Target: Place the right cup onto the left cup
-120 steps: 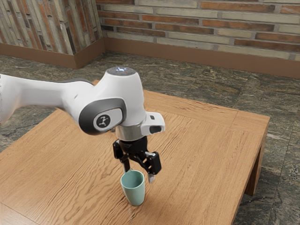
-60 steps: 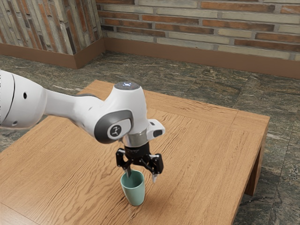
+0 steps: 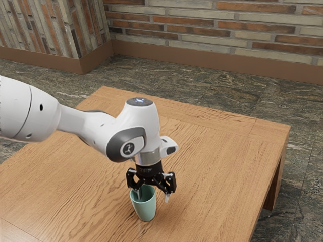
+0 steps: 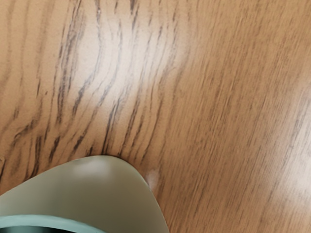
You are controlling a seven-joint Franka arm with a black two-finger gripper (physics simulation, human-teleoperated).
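Tool [image 3: 153, 195] above the bench, pointing down, fingers [image 3: 167, 198] spread wide, nothing clamped. One finger lies over or inside the cup's mouth; the other hangs outside the rim, toward the exterior view's right. Whether either touches the cup: cannot tell.

Cup [image 3: 145, 209] directly beneath the tool, upright on the bench, mouth up. Colour pale blue-green, sides tapering toward the base. Wrist view: a rounded grey-green surface [image 4: 97, 187] just under the hand, a paler teal rim [image 4: 53, 222] next to it, dark inside the rim. Which part of the cup the rounded surface is, cannot tell.

Bench [image 3: 217, 176] of warm brown wood, dark wavy grain near the cup, finer and straighter grain farther over. Gloss patches on the wood in the wrist view.

Arm [image 3: 83, 121] white with grey trim, entering from the exterior view's left and bending down to the tool.

Beyond the bench: dark veined stone floor [image 3: 212, 91], plain brown baseboard [image 3: 202, 54], then brick wall [image 3: 217, 25] in rust, cream and grey.
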